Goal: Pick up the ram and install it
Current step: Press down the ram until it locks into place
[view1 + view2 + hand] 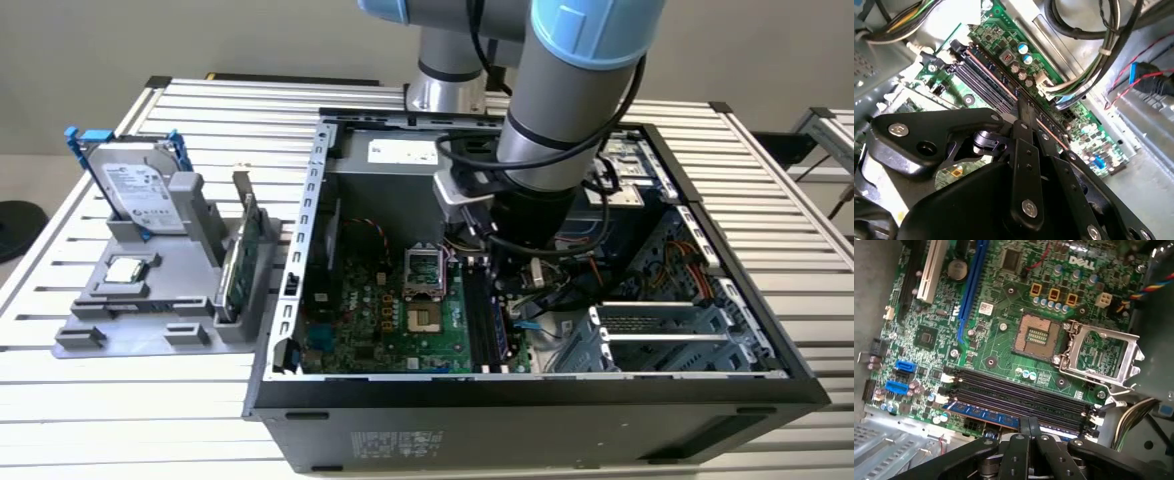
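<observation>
The arm is reaching down into an open computer case (534, 385) that is lying on its side on a slatted metal table (80, 400). In the exterior view the gripper (505, 295) is sitting low inside the case, over the motherboard (387, 320) and just toward the exterior view's right of the open processor socket (424, 270). In the first wrist view the ram (986, 416) is lying along the memory slot closest to the gripper (1029, 421), showing as a long, narrow strip with a bluish face, parallel to the empty black memory slots (1019, 392) beside it. The fingers (1024, 427) are drawn together with no visible gap between them, and their tips are meeting the upper edge of the ram near the middle of its length; they are not wrapping around it. Whether the stick is fully seated cannot be determined. The socket (1036, 337) is standing open in this view, with its metal retention frame (1104, 355) swung to one side. In the second wrist view the gripper (1024, 107) is coming down onto the same row of slots (981, 80), with cable bundles (1094, 55) hanging nearby. On the table toward the exterior view's left, right beside the case, a grey holder (134, 310) is carrying an upright hard drive (134, 190), a small square silver processor chip (127, 268) lying flat, and an upright green card (238, 265).
</observation>
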You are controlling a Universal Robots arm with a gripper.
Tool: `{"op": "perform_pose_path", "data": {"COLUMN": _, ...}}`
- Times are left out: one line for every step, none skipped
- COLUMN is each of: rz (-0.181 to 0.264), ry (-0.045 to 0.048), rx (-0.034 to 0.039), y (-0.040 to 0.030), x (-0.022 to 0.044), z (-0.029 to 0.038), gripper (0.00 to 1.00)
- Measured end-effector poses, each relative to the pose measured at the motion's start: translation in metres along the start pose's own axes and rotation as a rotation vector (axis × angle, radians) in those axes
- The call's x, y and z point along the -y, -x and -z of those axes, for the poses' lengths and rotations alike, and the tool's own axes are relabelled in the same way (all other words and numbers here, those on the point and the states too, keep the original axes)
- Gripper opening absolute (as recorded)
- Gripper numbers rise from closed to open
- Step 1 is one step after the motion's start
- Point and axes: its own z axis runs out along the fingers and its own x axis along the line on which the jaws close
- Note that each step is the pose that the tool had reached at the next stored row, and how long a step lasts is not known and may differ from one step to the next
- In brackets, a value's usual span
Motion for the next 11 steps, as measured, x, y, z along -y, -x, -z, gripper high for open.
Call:
{"op": "perform_pose_path", "data": {"rz": -0.010, "ry": 0.0001, "rx": 0.0002, "y": 0.0000, "x": 0.0000, "z": 0.0000, "gripper": 0.00}}
{"op": "perform_pose_path", "data": {"rz": -0.018, "ry": 0.0002, "rx": 0.0004, "y": 0.0000, "x": 0.0000, "z": 0.0000, "gripper": 0.00}}
{"op": "perform_pose_path", "data": {"rz": -0.025, "ry": 0.0003, "rx": 0.0005, "y": 0.0000, "x": 0.0000, "z": 0.0000, "gripper": 0.00}}
{"op": "perform_pose_path", "data": {"rz": -0.032, "ry": 0.0004, "rx": 0.0007, "y": 0.0000, "x": 0.0001, "z": 0.0000, "gripper": 0.00}}
{"op": "perform_pose_path", "data": {"rz": -0.040, "ry": 0.0006, "rx": 0.0009, "y": -0.0001, "x": 0.0001, "z": 0.0000, "gripper": 0.00}}
{"op": "perform_pose_path", "data": {"rz": -0.050, "ry": 0.0009, "rx": 0.0011, "y": -0.0001, "x": 0.0001, "z": 0.0000, "gripper": 0.00}}
{"op": "perform_pose_path", "data": {"rz": -0.062, "ry": 0.0011, "rx": 0.0014, "y": 0.0000, "x": 0.0001, "z": 0.0000, "gripper": 0.00}}
{"op": "perform_pose_path", "data": {"rz": -0.076, "ry": 0.0014, "rx": 0.0017, "y": -0.0001, "x": 0.0001, "z": 0.0000, "gripper": 0.00}}
{"op": "perform_pose_path", "data": {"rz": -0.091, "ry": 0.0017, "rx": 0.0020, "y": -0.0001, "x": 0.0001, "z": 0.0000, "gripper": 0.00}}
{"op": "perform_pose_path", "data": {"rz": -0.102, "ry": 0.0019, "rx": 0.0023, "y": -0.0001, "x": 0.0001, "z": 0.0000, "gripper": 0.00}}
{"op": "perform_pose_path", "data": {"rz": -0.110, "ry": 0.0021, "rx": 0.0024, "y": -0.0001, "x": 0.0001, "z": 0.0000, "gripper": 0.00}}
